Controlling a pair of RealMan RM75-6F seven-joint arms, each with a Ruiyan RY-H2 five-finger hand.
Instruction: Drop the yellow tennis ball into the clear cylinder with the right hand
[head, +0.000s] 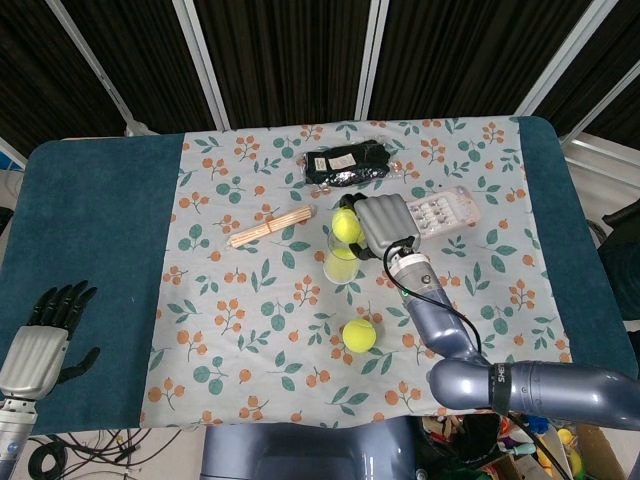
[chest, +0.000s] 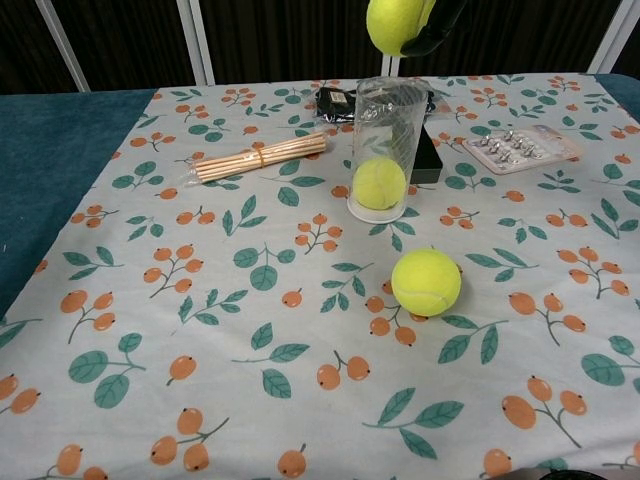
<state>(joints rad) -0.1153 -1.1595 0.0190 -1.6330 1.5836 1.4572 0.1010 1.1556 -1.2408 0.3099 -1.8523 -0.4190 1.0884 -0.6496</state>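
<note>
While your left hand hovers with its fingers apart, holding nothing, at the near edge of the table, one loose ball lies nearer you. Farther back, the clear cylinder stands upright with a ball inside. Your right hand grips the yellow tennis ball just above it.

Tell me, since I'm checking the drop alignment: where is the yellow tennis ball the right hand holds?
In the chest view, the held yellow tennis ball sits top centre, gripped by the right hand directly above the clear cylinder.
</note>
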